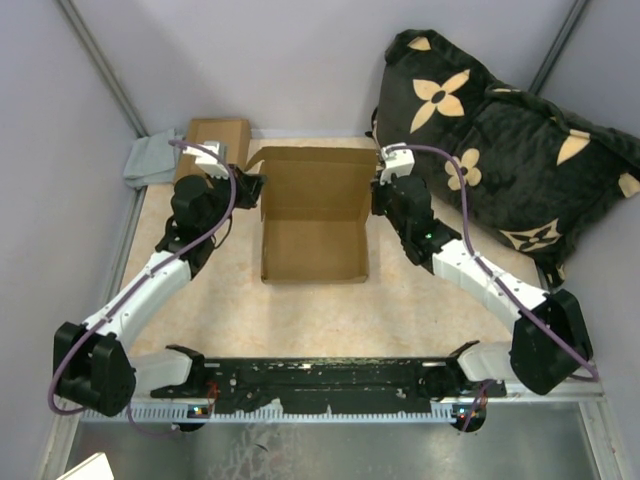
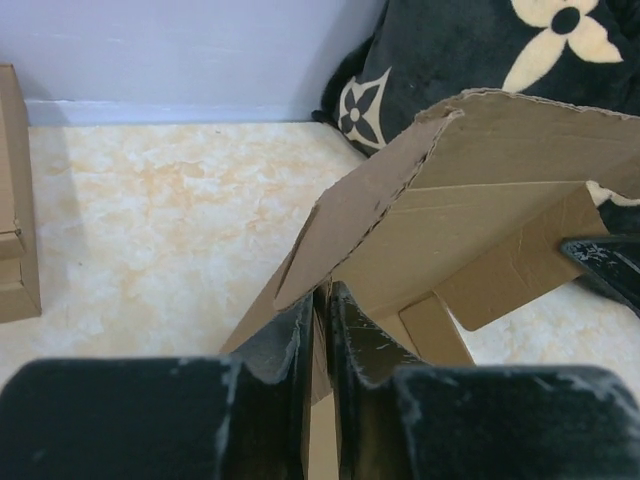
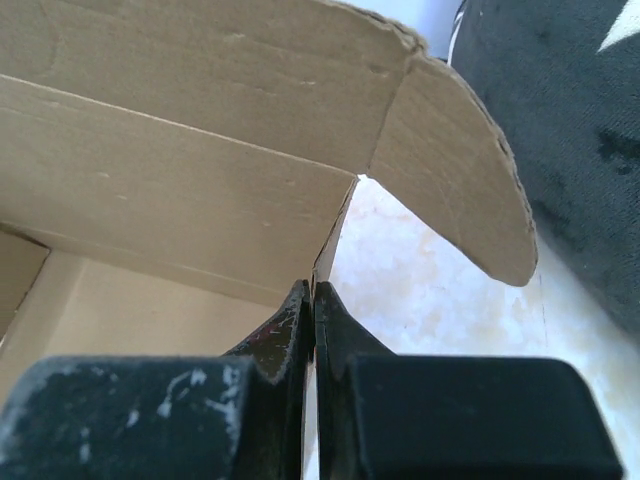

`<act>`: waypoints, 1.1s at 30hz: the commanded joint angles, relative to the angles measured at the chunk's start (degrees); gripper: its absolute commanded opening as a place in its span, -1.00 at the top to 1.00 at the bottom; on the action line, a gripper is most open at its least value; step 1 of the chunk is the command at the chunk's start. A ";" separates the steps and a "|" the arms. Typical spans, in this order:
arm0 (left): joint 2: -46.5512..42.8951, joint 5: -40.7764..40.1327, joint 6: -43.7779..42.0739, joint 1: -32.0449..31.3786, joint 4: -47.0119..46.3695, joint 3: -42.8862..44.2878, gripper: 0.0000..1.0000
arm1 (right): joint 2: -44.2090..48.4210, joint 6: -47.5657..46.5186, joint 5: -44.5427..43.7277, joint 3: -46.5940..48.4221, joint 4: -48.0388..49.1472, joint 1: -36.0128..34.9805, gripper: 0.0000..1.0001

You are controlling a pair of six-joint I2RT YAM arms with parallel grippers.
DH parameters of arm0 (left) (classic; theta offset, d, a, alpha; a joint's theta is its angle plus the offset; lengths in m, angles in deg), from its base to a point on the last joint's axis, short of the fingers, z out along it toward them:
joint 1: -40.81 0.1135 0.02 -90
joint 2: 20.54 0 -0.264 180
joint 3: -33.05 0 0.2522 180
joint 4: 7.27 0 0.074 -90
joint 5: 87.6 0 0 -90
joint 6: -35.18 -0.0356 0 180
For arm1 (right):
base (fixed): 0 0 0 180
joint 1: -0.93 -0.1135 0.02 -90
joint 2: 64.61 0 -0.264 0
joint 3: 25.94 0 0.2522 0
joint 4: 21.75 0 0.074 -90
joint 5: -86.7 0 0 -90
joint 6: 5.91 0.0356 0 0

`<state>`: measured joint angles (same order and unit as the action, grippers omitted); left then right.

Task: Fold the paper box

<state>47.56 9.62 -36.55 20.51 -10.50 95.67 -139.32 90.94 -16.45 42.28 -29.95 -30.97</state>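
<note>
The tan paper box (image 1: pixel 315 215) lies open in the middle of the table, its back panel raised and a rounded side flap sticking out at each back corner. My left gripper (image 1: pixel 255 188) is at the box's left back corner. In the left wrist view its jaws (image 2: pixel 323 292) stand almost together with the cardboard wall (image 2: pixel 480 200) pinched between them. My right gripper (image 1: pixel 378 195) is at the right back corner. The right wrist view shows it (image 3: pixel 313 288) shut tight on the thin edge of the right wall (image 3: pixel 180 130), below the curved flap (image 3: pixel 460 170).
A smaller brown cardboard box (image 1: pixel 215 140) and a grey cloth (image 1: pixel 150 160) sit at the back left. A black cushion with tan flowers (image 1: pixel 500 130) fills the back right, close behind the right arm. Grey walls enclose the table.
</note>
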 commanded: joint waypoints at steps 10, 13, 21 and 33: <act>0.11 -0.63 4.57 -2.03 -8.85 -8.81 0.57 | 2.65 -1.68 -0.31 -17.76 35.92 -3.09 1.00; -1.91 -0.92 5.45 -2.33 -8.67 -12.23 0.56 | 3.65 -0.54 -0.39 -18.84 34.40 -3.74 1.00; -8.10 -2.87 5.27 -2.48 -5.68 -17.47 0.52 | 7.69 2.51 0.95 -21.50 27.55 -5.13 1.00; -12.70 -3.21 4.62 -2.80 1.41 -18.29 0.47 | 10.83 11.01 4.61 -22.23 15.48 -5.54 0.99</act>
<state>35.99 5.51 -32.12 18.33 -11.48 78.36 -128.77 96.40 -16.25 19.70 -8.03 -35.34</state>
